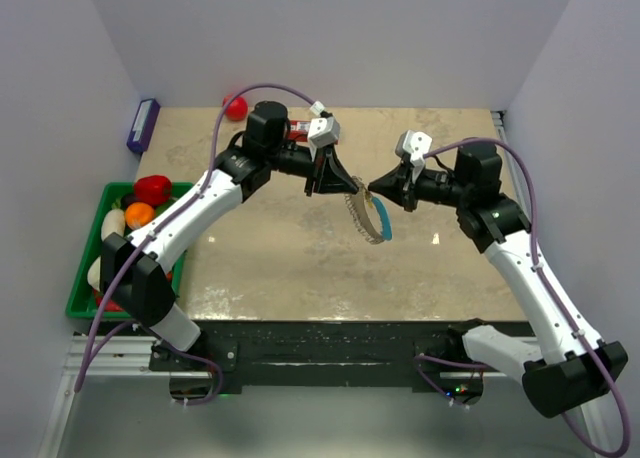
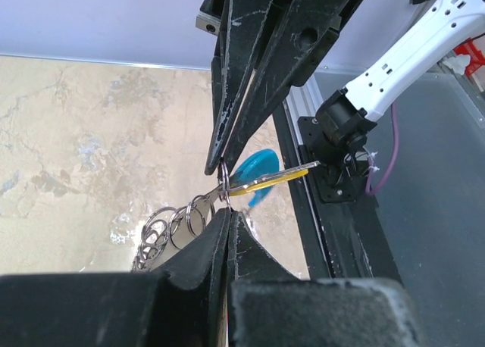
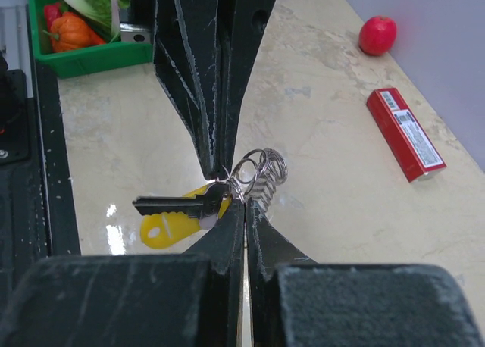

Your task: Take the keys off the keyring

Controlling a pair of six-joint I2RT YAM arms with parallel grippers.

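— Where is the keyring (image 1: 365,214)?
— It hangs between the two arms above the marbled beige desk (image 1: 270,268). It is a floppy string of thin silvery wire rings with a smooth, curved blue piece (image 1: 384,224) on one side.
— How is it held?
— The left gripper (image 2: 225,192) is pinched tight on one ring. The right gripper (image 3: 236,188) is closed on a ring at its end too.
— And the keys (image 3: 180,206)?
— They're on the ring at the right gripper: a flat dark blade over a flat yellow piece with a hole.
— Any containers?
— A green plastic bin (image 3: 91,57) sits at the desk's left edge. It holds a glossy red pepper (image 1: 152,188), a round orange fruit (image 1: 140,214) and pale items.
— Anything else?
— A red rectangular box (image 3: 405,133) and a red ball (image 3: 377,35) lie on the desk.
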